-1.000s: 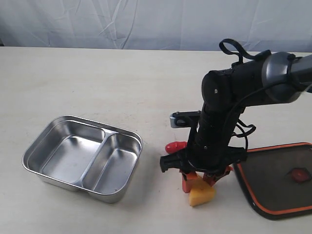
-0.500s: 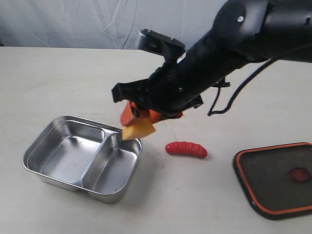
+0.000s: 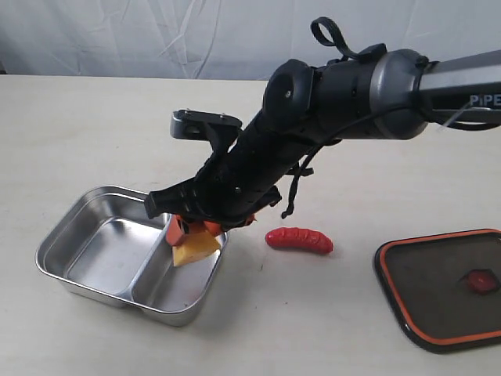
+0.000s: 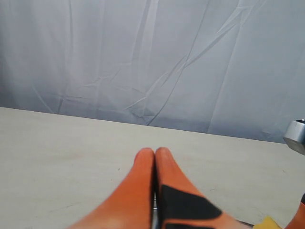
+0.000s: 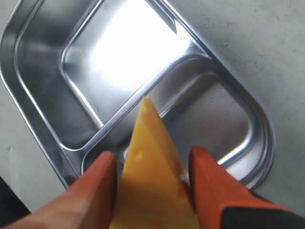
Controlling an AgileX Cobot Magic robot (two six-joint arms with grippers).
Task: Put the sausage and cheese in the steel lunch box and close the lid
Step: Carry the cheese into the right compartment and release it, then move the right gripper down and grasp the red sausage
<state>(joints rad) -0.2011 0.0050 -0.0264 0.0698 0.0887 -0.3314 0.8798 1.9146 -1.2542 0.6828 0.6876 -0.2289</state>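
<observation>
The right gripper [image 3: 192, 231] holds the cheese [image 3: 196, 249] over the steel lunch box [image 3: 109, 258]. The left gripper [image 4: 155, 160] is closed.

Light was bright, even and soft. The steel lunch box [image 3: 102, 258] flashed white glare off its larger compartment, strongest in the right wrist view. Faint, soft-edged shadows lay on the table [image 3: 94, 133] just beside the box. In the left wrist view the orange fingers [image 4: 136, 191] were blurred.

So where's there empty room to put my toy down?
Bare table lies behind the steel lunch box, up to the curtain, and between the sausage and the lid. It's crowded over the box, where the right gripper holds the cheese.
</observation>
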